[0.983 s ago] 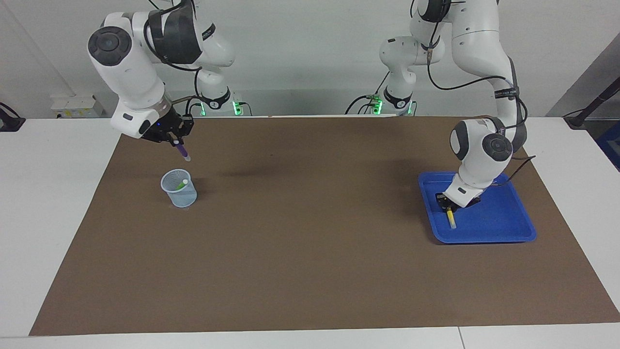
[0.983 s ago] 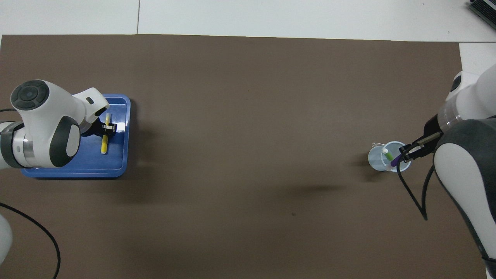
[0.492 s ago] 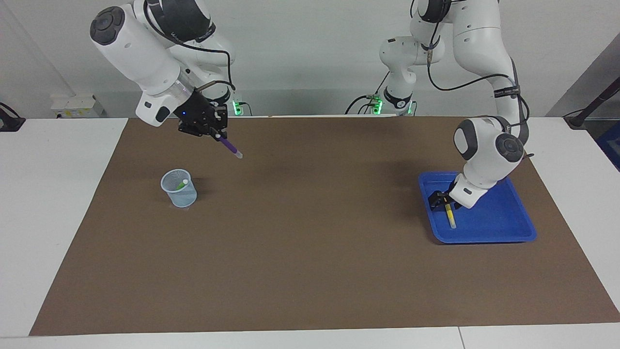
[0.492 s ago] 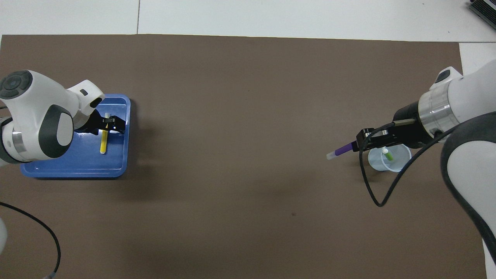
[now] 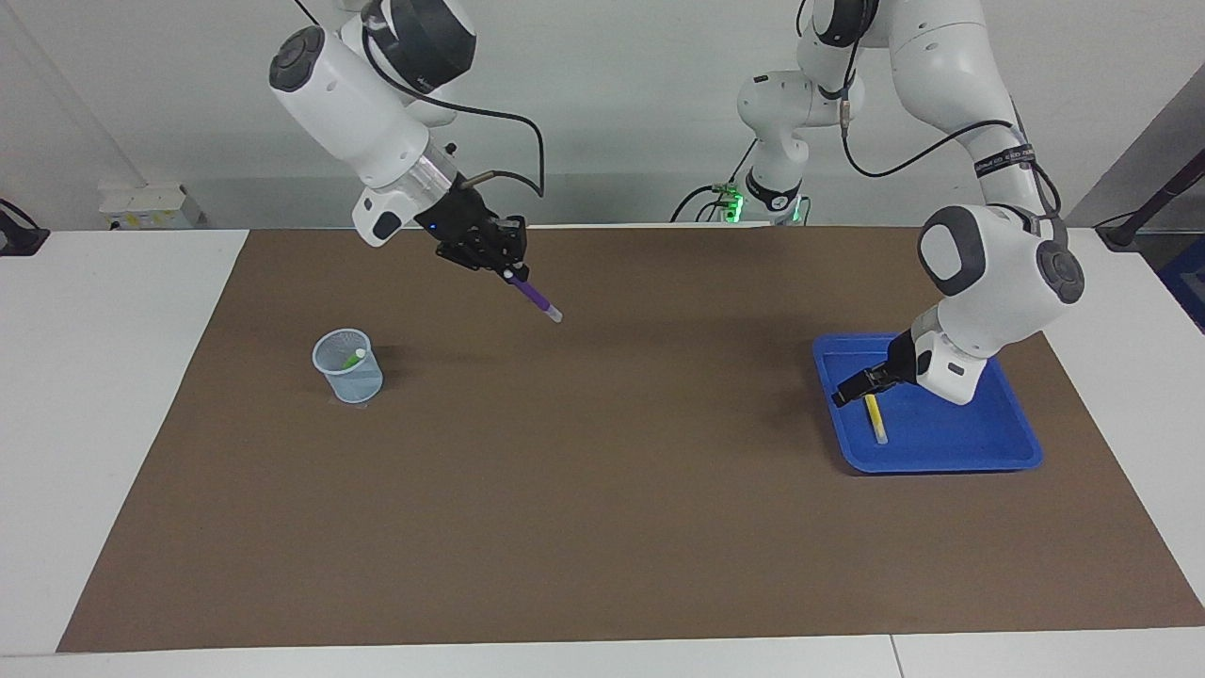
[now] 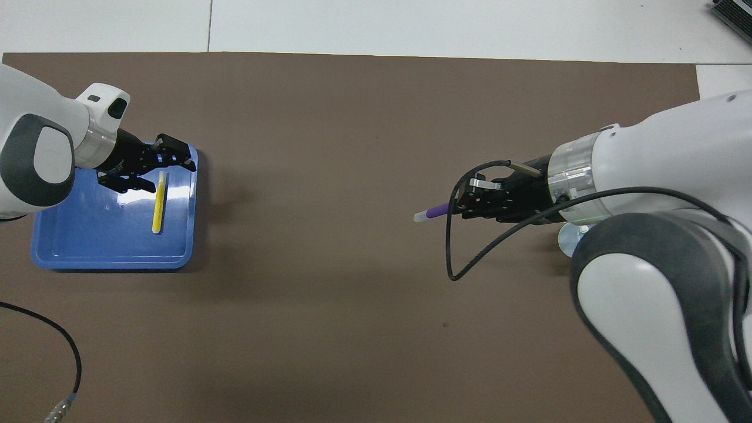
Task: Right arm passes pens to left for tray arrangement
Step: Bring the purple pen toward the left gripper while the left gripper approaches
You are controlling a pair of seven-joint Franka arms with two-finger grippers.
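Moved: right end effector [image 5: 509,272] carried from cup [image 5: 347,366] toward tray [image 5: 998,457], clamping purple pen [image 5: 537,298].
Left end effector [image 5: 858,384]: spread wide over tray, above yellow pen [image 5: 875,418].

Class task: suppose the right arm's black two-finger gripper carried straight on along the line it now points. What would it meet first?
Probably the brown table mat. The right gripper, shut on the slim purple marker pen, slants down toward mid-table, with nothing else visible in that line; depth is uncertain.

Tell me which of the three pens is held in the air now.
The purple pen: the right gripper holds it above the mat. The yellow pen lies in the blue tray, and the green pen stands in the mesh cup.
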